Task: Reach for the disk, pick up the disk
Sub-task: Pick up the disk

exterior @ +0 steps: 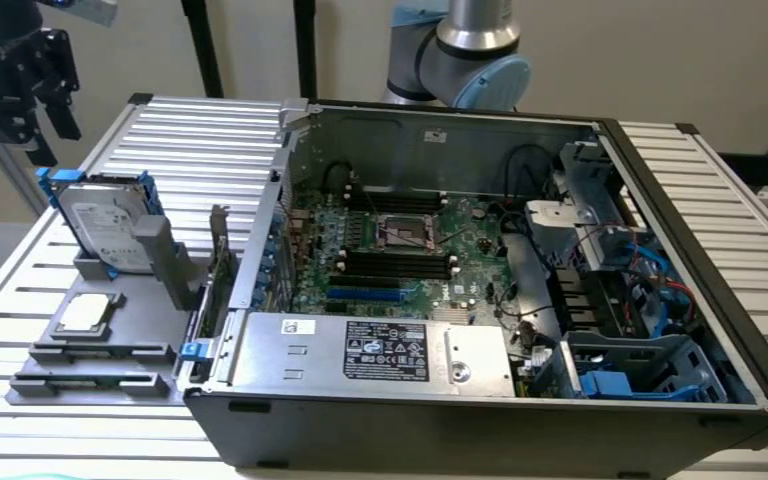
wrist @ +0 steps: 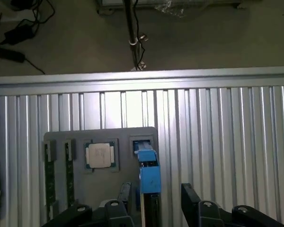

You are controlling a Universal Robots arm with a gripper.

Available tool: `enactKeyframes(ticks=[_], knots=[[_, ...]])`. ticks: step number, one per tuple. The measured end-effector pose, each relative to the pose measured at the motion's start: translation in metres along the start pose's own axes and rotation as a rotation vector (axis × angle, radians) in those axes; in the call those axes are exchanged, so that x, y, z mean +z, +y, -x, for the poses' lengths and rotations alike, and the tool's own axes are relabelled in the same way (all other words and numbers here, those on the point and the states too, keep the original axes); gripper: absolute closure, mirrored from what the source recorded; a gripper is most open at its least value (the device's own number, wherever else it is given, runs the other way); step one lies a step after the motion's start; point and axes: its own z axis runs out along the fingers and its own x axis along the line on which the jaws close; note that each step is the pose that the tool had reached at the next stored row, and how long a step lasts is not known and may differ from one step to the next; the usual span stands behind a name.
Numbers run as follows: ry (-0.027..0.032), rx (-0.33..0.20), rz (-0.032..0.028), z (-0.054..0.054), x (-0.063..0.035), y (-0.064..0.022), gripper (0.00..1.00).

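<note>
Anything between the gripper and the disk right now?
Nothing visible does. The open gripper hangs above the disk, which stands on edge in the grey holder, with only air between them.

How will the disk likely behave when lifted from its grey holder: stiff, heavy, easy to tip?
The disk looks like a metal slab in a blue bracket, so probably rigid and rather heavy. It stands on edge, leaning in the grey holder, so a sideways nudge may tip it. Its smooth bracket might slip in the open gripper.
</note>
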Motion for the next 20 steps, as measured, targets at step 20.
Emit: enactKeyframes(ticks=[20], knots=[[0.0023,-0.073,-0.0012,0.000,0.0279,-0.0005,0.46]])
